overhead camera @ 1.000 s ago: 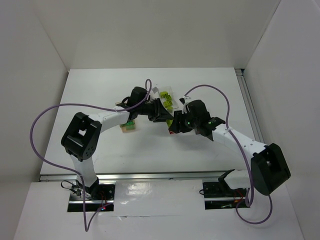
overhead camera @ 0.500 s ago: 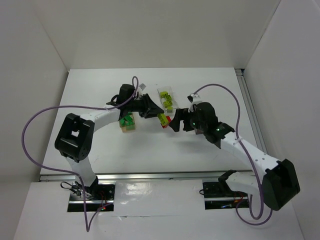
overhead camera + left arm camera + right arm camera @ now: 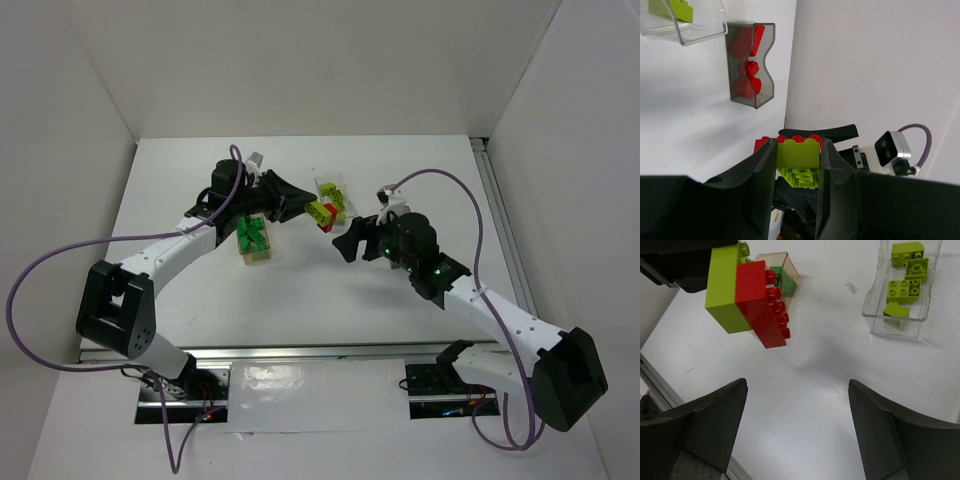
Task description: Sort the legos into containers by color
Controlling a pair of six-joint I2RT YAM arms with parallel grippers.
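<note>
Left gripper clamps joined lime brick and red brick.
Only the left wrist view shows the smoky tray — just beside the clear tray; right gripper gapes wide, empty.

Clear tray gets chopped off by the top edge, and the red brick mostly hides behind the lime brick.

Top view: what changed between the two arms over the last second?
The right jaws opened, let go of the joined lime brick and red brick and drew back. The left jaws, still gripping the pair, carried it away toward the far side. Peach tray and clear tray stayed put.
</note>
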